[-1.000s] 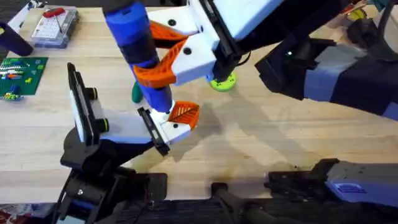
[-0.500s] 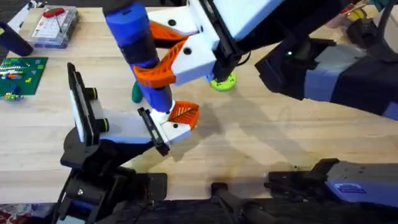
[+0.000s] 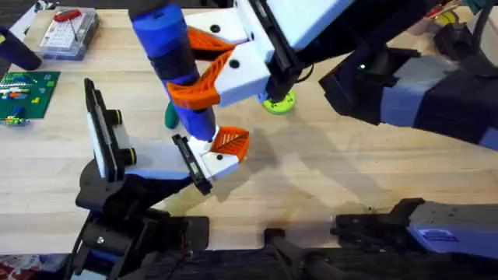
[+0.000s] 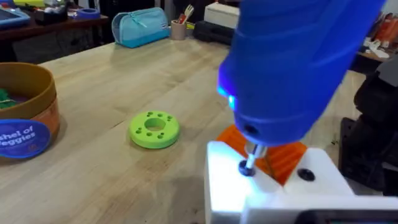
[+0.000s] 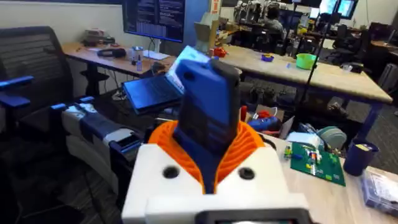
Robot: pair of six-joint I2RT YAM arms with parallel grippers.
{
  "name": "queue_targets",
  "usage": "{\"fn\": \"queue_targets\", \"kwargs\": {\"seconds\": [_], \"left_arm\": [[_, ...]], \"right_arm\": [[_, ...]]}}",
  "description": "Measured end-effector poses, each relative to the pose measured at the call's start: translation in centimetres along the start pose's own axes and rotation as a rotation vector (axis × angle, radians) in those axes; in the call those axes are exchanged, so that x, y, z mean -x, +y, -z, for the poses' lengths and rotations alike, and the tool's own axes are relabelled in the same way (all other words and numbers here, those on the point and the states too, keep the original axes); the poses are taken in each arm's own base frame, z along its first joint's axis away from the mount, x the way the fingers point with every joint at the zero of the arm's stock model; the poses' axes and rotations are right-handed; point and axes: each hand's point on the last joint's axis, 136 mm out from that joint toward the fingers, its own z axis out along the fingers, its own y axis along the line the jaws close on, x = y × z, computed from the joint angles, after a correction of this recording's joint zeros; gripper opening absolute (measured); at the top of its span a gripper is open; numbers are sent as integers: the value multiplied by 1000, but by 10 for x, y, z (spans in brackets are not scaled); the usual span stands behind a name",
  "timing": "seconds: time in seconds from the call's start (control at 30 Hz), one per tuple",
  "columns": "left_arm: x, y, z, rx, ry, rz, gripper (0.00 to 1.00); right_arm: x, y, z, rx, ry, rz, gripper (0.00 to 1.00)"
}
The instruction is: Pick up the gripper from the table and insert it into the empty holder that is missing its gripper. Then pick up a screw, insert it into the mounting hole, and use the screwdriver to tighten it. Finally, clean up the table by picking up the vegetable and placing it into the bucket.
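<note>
Overhead: sitting seated already on the holder [image 3: 117, 152], the gripper [image 3: 222, 152]; tightening the screw underway, judging by the screwdriver [image 3: 175, 66] tip bearing on that white block; lying beside it on the table, the vegetable [image 3: 170, 117], bucket trip pending; reaching across from the right, right gripper [image 3: 204, 70] clamping the screwdriver, tilted steeply downward.

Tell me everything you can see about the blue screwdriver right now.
The screwdriver is a thick, bright-blue cylinder of smooth plastic, ringed by a darker band and tapering to a narrow metal bit. It stands tilted, tip down, clamped in the right gripper, whose orange ribbed pads wrap its lower body. A small light glows near its nose. The bit meets a screw head on the white gripper block seated on the holder.
</note>
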Motion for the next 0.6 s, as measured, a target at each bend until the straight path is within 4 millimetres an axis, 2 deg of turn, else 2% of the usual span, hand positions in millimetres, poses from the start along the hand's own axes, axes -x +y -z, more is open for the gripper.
{"fn": "queue_targets", "kwargs": {"seconds": [0.6], "left_arm": [[0,0,0,0,0,0,17]], "right_arm": [[-3,-2,1,-6,7,-18,47]]}}
